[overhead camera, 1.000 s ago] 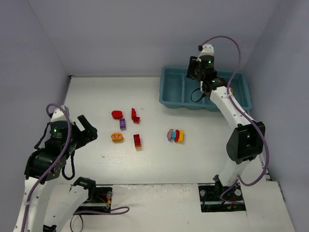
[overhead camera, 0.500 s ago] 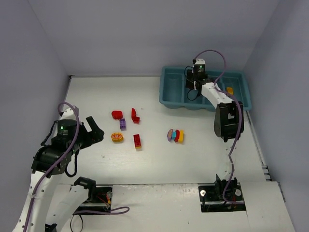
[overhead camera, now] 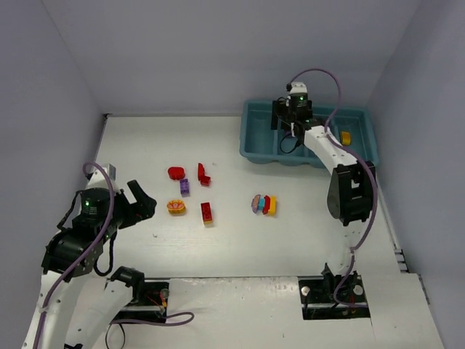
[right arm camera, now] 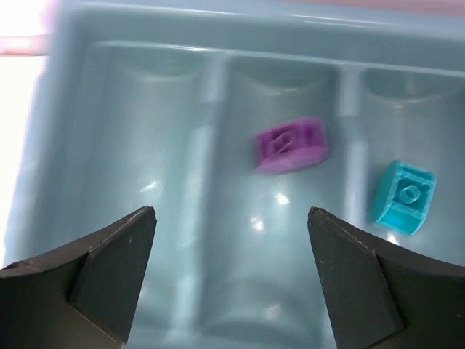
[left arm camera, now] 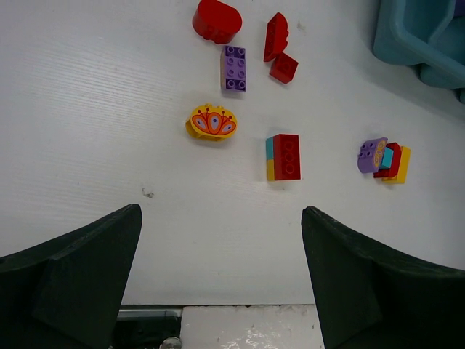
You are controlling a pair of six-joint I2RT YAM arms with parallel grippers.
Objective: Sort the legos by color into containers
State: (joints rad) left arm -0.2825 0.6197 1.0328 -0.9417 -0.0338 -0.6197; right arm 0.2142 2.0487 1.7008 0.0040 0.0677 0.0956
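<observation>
Since half a second back the right gripper [right arm camera: 231, 214] has slid a bit left over the teal tray [overhead camera: 248, 134]. One tabletop [overhead camera: 145, 145], one tray, four compartments. Both sets of jaws gape wide, holding nothing; the left gripper [left arm camera: 220, 211] hangs over the tabletop. Six loose legos [left arm camera: 283, 156] or clumps lie there. The tray holds three: purple brick [right arm camera: 290, 144], cyan brick [right arm camera: 404, 198], orange brick [overhead camera: 346, 137]. Right wrist view cuts off the fourth compartment.

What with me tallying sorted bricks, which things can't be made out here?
Top view: the right arm hides the tray's middle compartments.
Right wrist view: the tray's fourth compartment lies beyond the frame edge; the purple brick is blurred.
Left wrist view: only the tray's corner shows.
</observation>
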